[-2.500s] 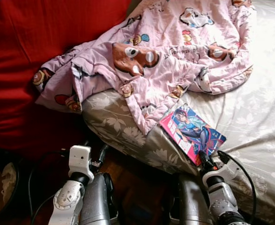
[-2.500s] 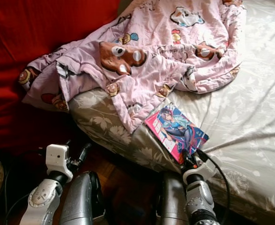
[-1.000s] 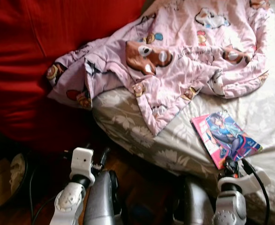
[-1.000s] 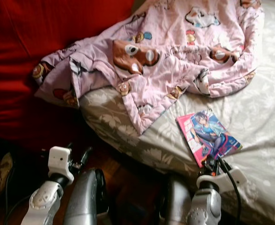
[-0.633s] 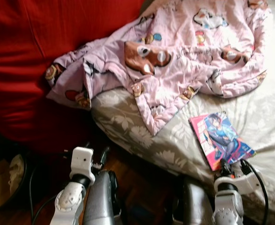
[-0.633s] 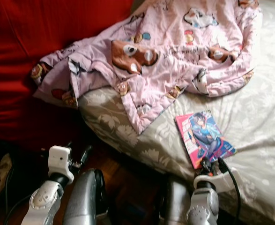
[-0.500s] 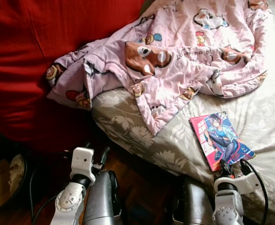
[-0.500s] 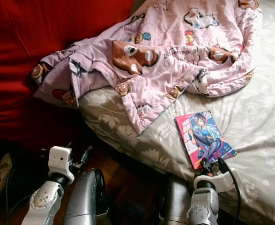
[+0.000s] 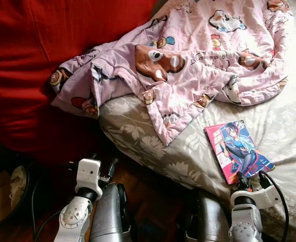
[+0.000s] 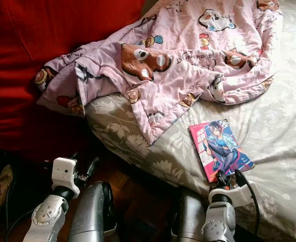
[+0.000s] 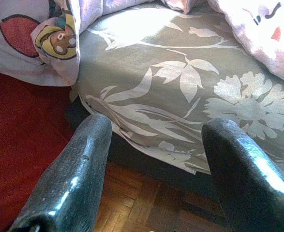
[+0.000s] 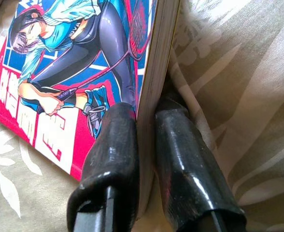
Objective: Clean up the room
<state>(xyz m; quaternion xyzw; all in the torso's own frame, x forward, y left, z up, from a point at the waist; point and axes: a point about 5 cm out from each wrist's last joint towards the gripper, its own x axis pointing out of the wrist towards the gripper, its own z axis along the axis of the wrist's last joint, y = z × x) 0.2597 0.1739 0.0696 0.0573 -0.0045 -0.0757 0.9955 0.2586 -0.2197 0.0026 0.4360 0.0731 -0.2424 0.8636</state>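
Manga book (image 9: pixel 238 150) is what your right claw (image 12: pixel 144 130) has clamped: one black finger lies on the pink cover, the other sits under the book against the bed sheet (image 12: pixel 238 87), with the page edge pinched between them. You can see the book lying near the edge of the bed (image 9: pixel 137 136), cover up (a dark-haired figure in blue with a racket), its lower corner right at the claw. Your right arm reaches up from below the mattress edge, with a black cable looping beside the wrist.

Just beyond the book, up the bed, lies a rumpled pink quilt (image 9: pixel 198 55) printed with cartoon bears. One end of it spills over the bed's side and rests against a big red cushion (image 9: pixel 42 65) to your left.

Your left claw (image 11: pixel 156 159) hangs low beside the bed with its two fingers spread wide apart, gripping nothing. Through its wrist camera you look at the leaf-patterned sheet draped over the mattress corner, a fold of the pink quilt above it, and wooden parquet floor (image 11: pixel 142 212) beneath.
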